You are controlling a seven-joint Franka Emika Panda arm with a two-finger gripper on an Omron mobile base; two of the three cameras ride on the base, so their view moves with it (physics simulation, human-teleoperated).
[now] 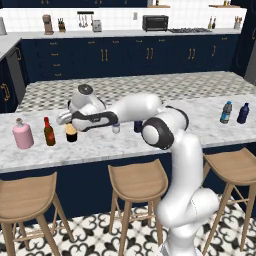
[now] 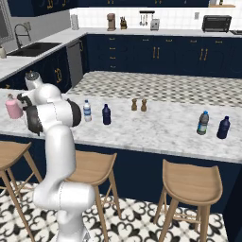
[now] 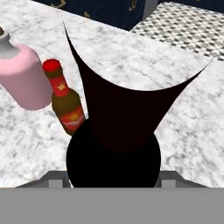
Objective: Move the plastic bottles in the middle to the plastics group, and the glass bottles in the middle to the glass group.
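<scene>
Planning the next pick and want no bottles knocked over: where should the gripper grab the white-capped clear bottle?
Grip the white-capped clear bottle around its straight labelled body, coming from the stool side with the fingers level. It stands upright, and the navy bottle beside it leaves little room for a sideways approach.

text: none legible | brown bottle [image 3: 68, 105] label: yellow star mark, no words

Marble counter [image 1: 150, 137]: pink jug [image 1: 22, 134], brown bottle [image 1: 49, 132] far left; two small bottles [image 1: 234, 113] far right.
</scene>
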